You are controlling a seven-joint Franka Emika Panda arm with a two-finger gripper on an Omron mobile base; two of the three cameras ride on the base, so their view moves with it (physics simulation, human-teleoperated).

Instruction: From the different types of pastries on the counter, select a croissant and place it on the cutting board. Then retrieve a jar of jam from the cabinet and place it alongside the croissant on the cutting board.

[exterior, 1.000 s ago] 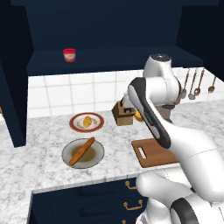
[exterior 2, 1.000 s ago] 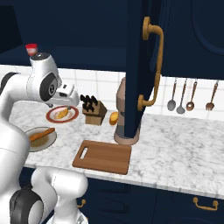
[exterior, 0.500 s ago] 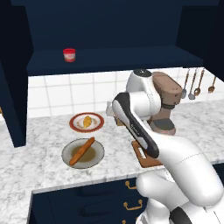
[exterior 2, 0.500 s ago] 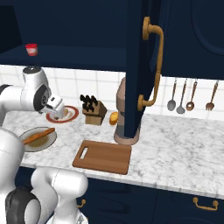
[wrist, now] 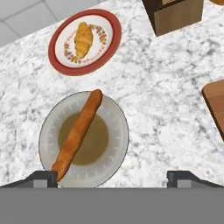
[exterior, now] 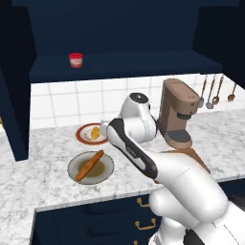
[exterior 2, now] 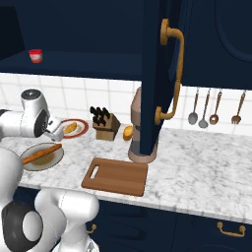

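The arm covers most of the cutting board from the left base camera, and the right edge of the croissant's red-rimmed plate. In the hand view the knife block and board are cut by the edges. The cabinet door hides part of the coffee machine.

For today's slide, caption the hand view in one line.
Looking down past open fingers: croissant on red-rimmed plate, baguette on grey plate, marbled counter.

One croissant, one baguette, two plates, four hanging utensils.
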